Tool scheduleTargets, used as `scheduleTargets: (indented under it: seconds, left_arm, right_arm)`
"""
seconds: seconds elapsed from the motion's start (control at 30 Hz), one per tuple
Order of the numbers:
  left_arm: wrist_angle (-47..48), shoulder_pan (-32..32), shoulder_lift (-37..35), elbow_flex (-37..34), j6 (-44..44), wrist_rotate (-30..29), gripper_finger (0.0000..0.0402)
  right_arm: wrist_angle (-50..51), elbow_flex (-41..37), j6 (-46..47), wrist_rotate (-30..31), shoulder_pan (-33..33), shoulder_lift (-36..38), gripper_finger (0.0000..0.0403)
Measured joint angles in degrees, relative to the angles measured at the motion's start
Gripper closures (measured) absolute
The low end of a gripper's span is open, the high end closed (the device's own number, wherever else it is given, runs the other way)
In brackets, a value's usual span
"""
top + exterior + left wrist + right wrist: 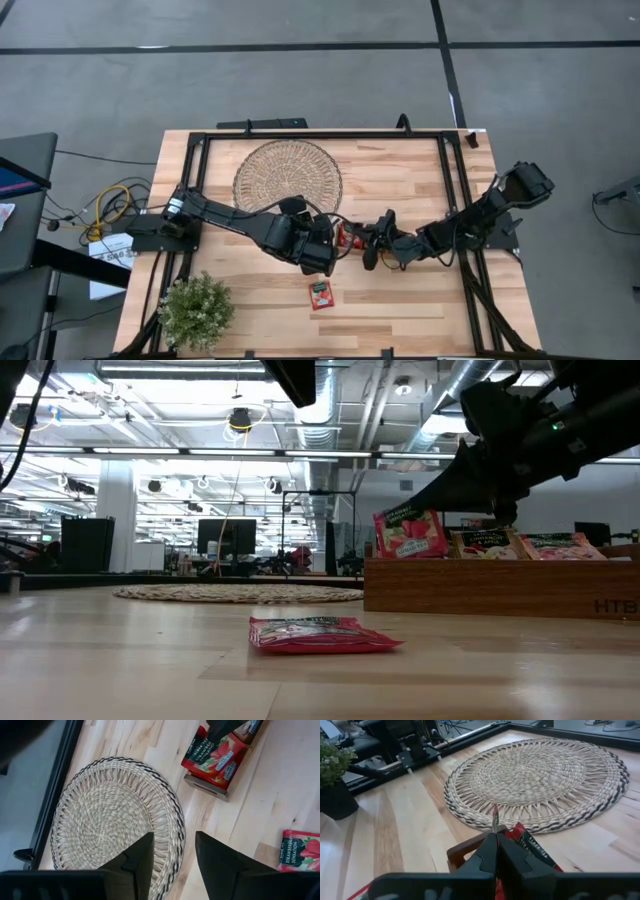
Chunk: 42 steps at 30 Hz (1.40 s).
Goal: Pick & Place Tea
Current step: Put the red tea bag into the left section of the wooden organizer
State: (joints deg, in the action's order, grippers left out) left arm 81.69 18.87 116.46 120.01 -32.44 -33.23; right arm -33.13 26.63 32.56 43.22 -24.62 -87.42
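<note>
Over table centre, high view: left gripper (318, 262) and right gripper (352, 238) flank the wooden tray (368, 240); one red sachet (321, 294) lies loose at 6 o'clock of them, wicker mat (287, 176) at 11. Low view: that sachet lies flat in front of tray w/ upright sachets (410, 533). Left wrist: fingers (137, 857) apart, holding nothing. Right wrist: jaws pinched on a red sachet's edge (495, 819) over tray.

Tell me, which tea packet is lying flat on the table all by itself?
The red strawberry sachet near the table's front edge. It lies flat on the bare wood, apart from everything, while the other sachets stand upright in the wooden tray.
</note>
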Motion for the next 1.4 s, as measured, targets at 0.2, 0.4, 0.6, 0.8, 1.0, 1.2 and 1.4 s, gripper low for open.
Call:
scheduleTargets:
  seconds: [0.2,0.4,0.6,0.8,1.0,1.2,1.4]
  left_arm:
    - [0.0,0.0,0.0,0.0,0.0,0.5,0.0264]
    - [-0.6,0.0,0.0,0.0,0.0,1.8,0.0264]
    - [-0.7,0.0,0.1,0.0,0.0,2.4,0.0264]
    - [-0.8,0.0,0.1,0.0,0.5,8.5,0.0264]
    - [-1.6,0.2,0.5,0.0,-1.3,10.5,0.0264]
    - [-6.6,1.9,3.2,-3.6,-0.3,12.5,0.0264]
    - [-16.4,4.5,4.6,-12.8,3.9,19.8,0.0264]
  right_arm:
    - [0.0,0.0,0.0,-0.6,0.0,0.0,0.0403]
    - [0.1,0.0,0.0,-1.6,0.0,0.0,0.0399]
    - [0.1,0.0,0.0,-5.3,1.7,0.0,0.0343]
    - [0.3,0.0,-0.5,-6.3,3.1,0.7,0.0279]
    - [1.0,0.7,-9.2,-6.1,2.2,7.1,0.0256]
    - [21.9,2.1,-12.2,-2.6,0.3,21.9,0.0277]
    - [38.7,2.1,-8.5,-10.0,-3.1,36.9,0.0308]
